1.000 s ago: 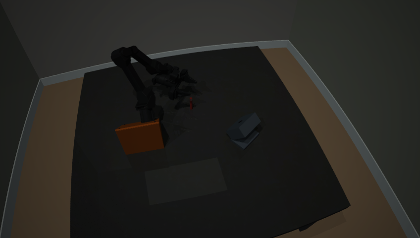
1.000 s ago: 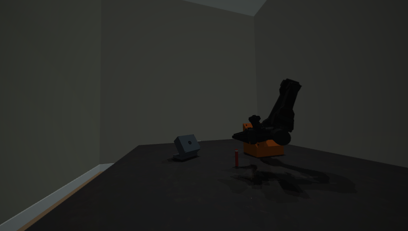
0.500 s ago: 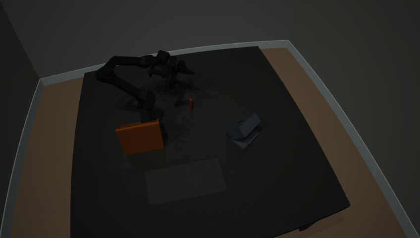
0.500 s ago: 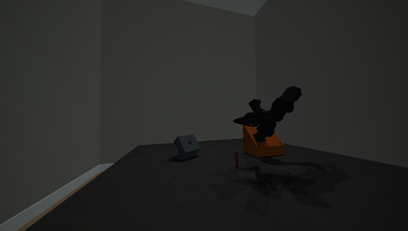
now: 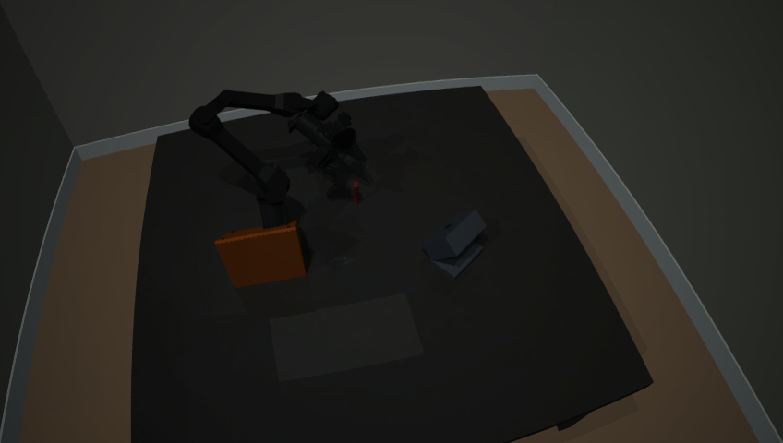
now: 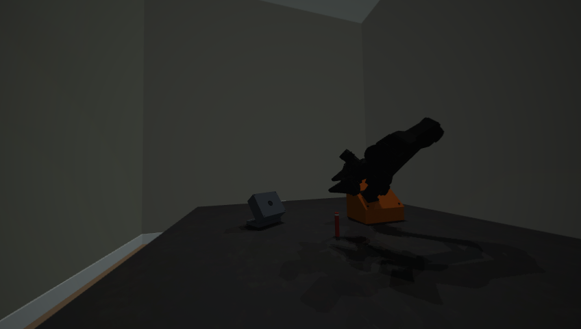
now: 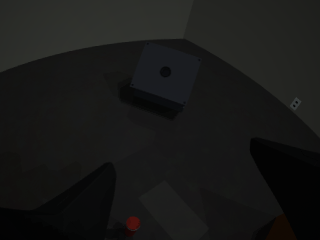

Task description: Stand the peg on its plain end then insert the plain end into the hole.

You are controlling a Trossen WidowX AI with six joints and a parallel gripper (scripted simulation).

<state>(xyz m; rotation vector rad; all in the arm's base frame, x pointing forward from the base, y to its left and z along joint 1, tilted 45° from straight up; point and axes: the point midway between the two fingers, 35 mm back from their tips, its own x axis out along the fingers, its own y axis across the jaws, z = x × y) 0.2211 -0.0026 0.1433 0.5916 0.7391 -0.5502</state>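
The red peg (image 5: 355,195) (image 6: 337,228) (image 7: 133,223) stands upright on the table, its white-banded end up, with nothing touching it. The gripper (image 5: 342,161) (image 6: 331,185) (image 7: 182,153) is wide open and empty. It hangs above the table, clear of the peg and higher than its top, tilted down. In the wrist view the peg's red top shows low, just right of the left finger. The grey sloped panel (image 5: 438,238) (image 6: 258,205) (image 7: 150,75) stands apart from the peg. Its hole (image 5: 447,225) (image 6: 270,203) (image 7: 165,72) is dark, with no peg in it.
The orange base block (image 5: 260,257) (image 6: 377,216) (image 7: 281,230) stands at the foot of the arm. A paler rectangle (image 5: 345,337) (image 7: 170,210) shows on the dark table top. The arm's shadow falls around the peg. Walls surround the table.
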